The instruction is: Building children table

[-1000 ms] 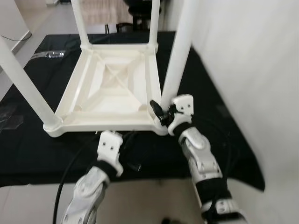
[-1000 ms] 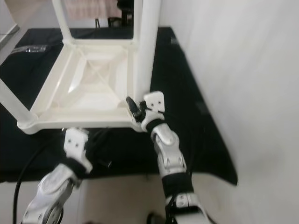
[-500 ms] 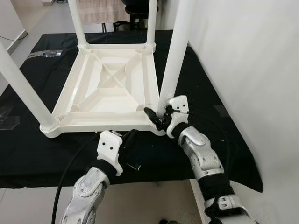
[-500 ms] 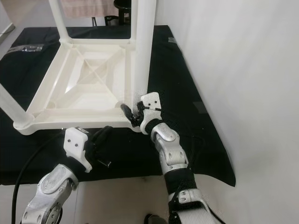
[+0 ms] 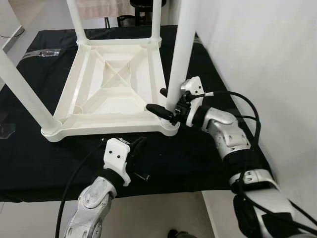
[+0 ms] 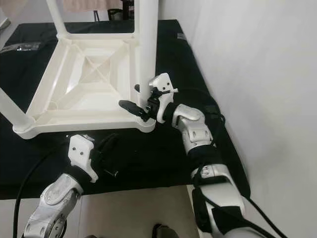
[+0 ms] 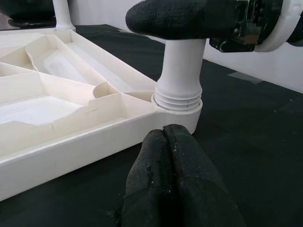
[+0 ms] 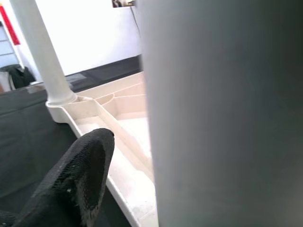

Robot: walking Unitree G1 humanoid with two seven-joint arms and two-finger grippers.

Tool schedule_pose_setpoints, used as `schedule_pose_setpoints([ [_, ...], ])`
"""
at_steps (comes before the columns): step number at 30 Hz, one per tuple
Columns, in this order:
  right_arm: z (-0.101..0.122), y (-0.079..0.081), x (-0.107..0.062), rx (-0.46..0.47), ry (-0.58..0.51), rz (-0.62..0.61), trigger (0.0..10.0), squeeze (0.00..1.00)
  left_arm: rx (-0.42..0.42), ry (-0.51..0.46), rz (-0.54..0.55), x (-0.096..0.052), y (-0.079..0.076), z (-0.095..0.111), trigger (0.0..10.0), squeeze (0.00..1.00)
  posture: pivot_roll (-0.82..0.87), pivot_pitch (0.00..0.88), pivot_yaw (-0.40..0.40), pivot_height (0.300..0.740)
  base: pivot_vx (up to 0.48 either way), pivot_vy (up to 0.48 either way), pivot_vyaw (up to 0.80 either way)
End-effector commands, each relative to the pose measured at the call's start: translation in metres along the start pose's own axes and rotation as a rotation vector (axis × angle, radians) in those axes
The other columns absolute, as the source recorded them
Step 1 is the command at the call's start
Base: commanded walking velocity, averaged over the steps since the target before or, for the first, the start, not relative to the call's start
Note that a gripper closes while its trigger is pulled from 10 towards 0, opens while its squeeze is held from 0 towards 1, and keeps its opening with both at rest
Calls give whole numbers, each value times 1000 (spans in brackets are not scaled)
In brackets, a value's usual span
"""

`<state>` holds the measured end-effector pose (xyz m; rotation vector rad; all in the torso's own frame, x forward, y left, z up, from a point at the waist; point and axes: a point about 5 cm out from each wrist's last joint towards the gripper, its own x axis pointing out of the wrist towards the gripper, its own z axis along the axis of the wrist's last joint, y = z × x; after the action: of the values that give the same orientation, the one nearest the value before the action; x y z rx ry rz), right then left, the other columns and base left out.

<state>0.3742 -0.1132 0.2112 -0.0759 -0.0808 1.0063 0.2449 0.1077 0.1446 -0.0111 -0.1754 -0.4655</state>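
Observation:
A white plastic children's table [image 5: 99, 130] lies upside down on a black-covered worktop [image 5: 34, 158], its legs pointing up. My right gripper [image 5: 157, 99] is open at the base of the near right leg [image 5: 181, 54], with one black finger in front of it and the other behind. The right wrist view shows a gap between one finger [image 8: 75, 179] and that leg [image 8: 218, 113]. My left gripper [image 5: 140, 144] rests shut on the cloth just before the table's near rim, its fingertips [image 7: 163, 142] pressed together and pointing at the leg's threaded socket [image 7: 177, 97].
A white wall [image 5: 257, 59] runs close along the right side of the worktop. The near left leg [image 5: 22, 91] and two far legs [image 5: 77, 20] stand upright. Clear plastic wrap [image 5: 44, 52] lies at the far left. A black cable [image 5: 74, 183] hangs by my left arm.
My right arm has swung out to the right and its gripper has reached from the table's corner to straddle the near right leg. The left gripper stays put. The camera has shifted slightly.

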Motion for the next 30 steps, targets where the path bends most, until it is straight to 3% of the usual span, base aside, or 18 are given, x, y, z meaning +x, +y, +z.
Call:
schedule_pose_setpoints([
  [1,-2,5,4,27,-3,70,1765,0,-5,15,-1,-1,0,-3,10000,0,47,149,-30,740,0,0,0],
  [2,-4,3,3,42,-1,73,0,0,-5,15,-1,-1,0,-3,10000,0,47,149,-30,740,0,0,0],
  [10,-19,-3,-9,92,1,54,0,0,-7,13,-3,-1,-1,-2,10000,0,42,160,-25,740,0,0,0],
  [15,-25,-8,-18,98,10,-23,0,0,-10,13,-5,-1,-2,-2,10000,0,36,160,-29,740,0,0,0],
  [18,-32,-9,-22,102,26,-110,0,0,-10,12,-3,0,-2,-2,10000,0,36,160,-29,740,0,0,0],
  [20,-50,-4,-25,109,84,-280,0,0,-9,10,0,-1,-2,-1,10000,0,27,166,-41,740,0,0,0],
  [21,-50,-4,-25,109,84,-280,0,0,-9,10,0,-1,-2,-1,10000,0,27,166,-41,740,0,0,0],
  [23,-81,8,-31,102,179,-623,0,0,-5,7,6,-1,0,0,10000,0,4,173,-37,740,0,0,0],
  [24,-83,18,-34,10,193,-679,0,0,-3,6,8,-1,1,0,10000,0,9,172,-37,740,0,0,0],
  [25,-77,23,-32,-57,171,-679,0,0,-2,6,8,-1,1,0,10000,0,9,172,-37,740,0,0,0],
  [30,-74,22,-28,69,133,-665,0,0,-1,5,9,0,2,0,10000,0,2,163,-23,740,0,0,0],
])
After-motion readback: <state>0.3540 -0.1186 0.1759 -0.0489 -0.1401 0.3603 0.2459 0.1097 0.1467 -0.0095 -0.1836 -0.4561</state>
